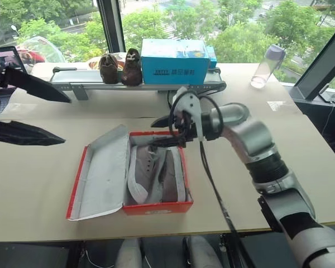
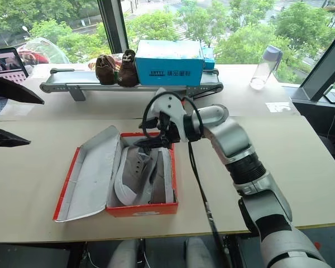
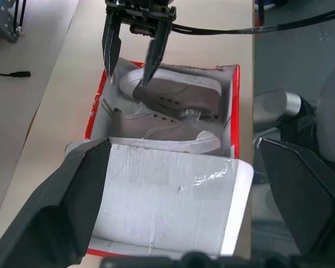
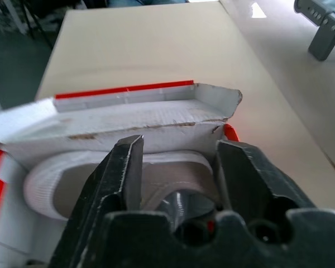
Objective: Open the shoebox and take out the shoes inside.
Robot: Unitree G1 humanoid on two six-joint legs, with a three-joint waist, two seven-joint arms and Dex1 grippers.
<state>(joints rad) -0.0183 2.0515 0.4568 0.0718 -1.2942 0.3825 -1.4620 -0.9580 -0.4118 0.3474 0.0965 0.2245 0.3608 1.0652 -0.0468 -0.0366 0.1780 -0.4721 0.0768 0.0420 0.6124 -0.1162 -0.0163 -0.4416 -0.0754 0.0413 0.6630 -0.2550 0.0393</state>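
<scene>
With its lid thrown flat open on the table's near left side, the shoebox (image 1: 156,207) sits on the near part of the pale table (image 1: 39,184), red walls up, pale inside showing. Both shoes (image 1: 153,176) lie in it on their sides, grey-beige uppers and white soles, head to tail, the left one's heel and the right one's toe toward the far wall. So the opening is done, and we're into the taking out, I'd say. Right over the far end hangs the right gripper (image 1: 166,133), fingers parted and holding nothing, one black finger (image 3: 155,53) touching or nearly touching the toe of the right shoe. It needs to sink a little and straddle that toe or the collar before it closes; a pinch on the thin box wall instead is the risk. Out to the left, the left gripper (image 1: 28,109) hovers well clear of the box, spread wide and empty, pointed across the flap. Farther back stand a rail with a dark brown pair (image 1: 120,68), a blue box (image 1: 175,62) and a clear bottle (image 1: 266,67).
</scene>
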